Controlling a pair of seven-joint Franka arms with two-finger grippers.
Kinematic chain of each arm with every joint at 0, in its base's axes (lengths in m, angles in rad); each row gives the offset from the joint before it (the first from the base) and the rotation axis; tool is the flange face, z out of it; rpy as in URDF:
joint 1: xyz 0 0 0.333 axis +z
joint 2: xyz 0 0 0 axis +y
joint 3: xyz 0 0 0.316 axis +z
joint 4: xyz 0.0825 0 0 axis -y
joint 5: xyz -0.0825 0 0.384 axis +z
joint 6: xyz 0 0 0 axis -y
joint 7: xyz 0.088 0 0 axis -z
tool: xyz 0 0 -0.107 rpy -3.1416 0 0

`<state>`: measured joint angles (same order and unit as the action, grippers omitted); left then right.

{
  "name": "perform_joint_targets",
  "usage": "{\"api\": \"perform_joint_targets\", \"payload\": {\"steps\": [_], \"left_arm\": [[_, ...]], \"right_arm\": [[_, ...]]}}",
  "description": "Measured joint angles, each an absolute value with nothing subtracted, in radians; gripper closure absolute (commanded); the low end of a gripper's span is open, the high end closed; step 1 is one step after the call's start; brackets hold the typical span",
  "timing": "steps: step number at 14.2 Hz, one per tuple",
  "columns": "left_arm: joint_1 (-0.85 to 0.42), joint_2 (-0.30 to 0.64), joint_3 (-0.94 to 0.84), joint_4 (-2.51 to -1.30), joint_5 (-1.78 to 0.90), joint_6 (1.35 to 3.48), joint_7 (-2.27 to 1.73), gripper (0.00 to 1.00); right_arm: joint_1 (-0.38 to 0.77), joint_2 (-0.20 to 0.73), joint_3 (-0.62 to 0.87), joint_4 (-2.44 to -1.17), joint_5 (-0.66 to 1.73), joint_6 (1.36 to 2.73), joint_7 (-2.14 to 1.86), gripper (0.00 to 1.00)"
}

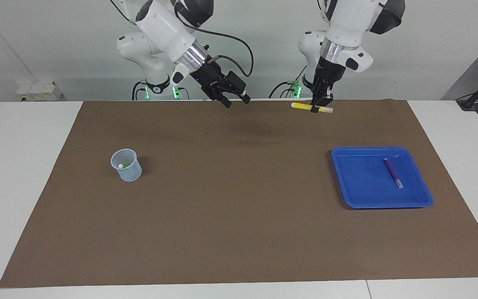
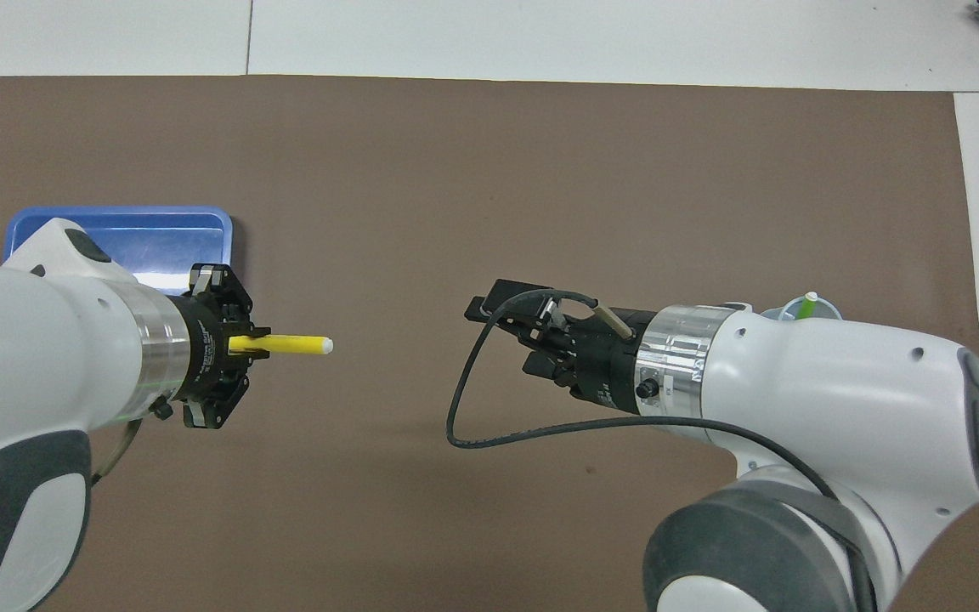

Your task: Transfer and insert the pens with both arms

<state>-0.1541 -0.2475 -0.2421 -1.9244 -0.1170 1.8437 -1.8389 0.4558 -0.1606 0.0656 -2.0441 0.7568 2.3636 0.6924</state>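
In the facing view, going from the right arm's end of the table across, the see-through cup [image 1: 126, 165] stood on the brown mat [image 1: 239, 232], well apart from everything else. The green pen [image 1: 125, 165] was already in it, its pale cap showing at the rim; from overhead its tip [image 2: 809, 302] peeked out past the right arm's wrist. By that, one pen of three was delivered.

Next came the right gripper [image 1: 235, 99], raised over the mat's edge nearest the robots, its jaws spread and empty, turned toward the other arm. It looked ready to receive.

Near it in the air, with a clear gap between them, the left gripper [image 1: 318, 104] was clamped on the yellow pen [image 1: 304, 106], gripping it toward one end. The pen lay level, its long free end pointing at the right gripper. In the overhead view the same pen [image 2: 281, 344] stuck out of the left gripper [image 2: 239, 344] toward the right gripper [image 2: 506, 319]. The handover was not yet made, so the second pen was judged about halfway through its trip.

Last, toward the left arm's end, the blue tray [image 1: 347, 195] held the purple pen [image 1: 393, 172], lying flat and untouched. That third pen was still to be picked up, passed across and dropped in the cup.
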Motion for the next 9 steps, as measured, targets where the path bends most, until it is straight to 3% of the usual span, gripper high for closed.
{"api": "perform_joint_targets", "payload": {"steps": [9], "left_arm": [[-0.243, -0.308, -0.258, -1.934, -0.117, 1.831, -2.031, 1.00]], "right_arm": [[0.592, -0.159, 0.068, -2.042, 0.782, 2.491, 0.799, 0.02]]}}
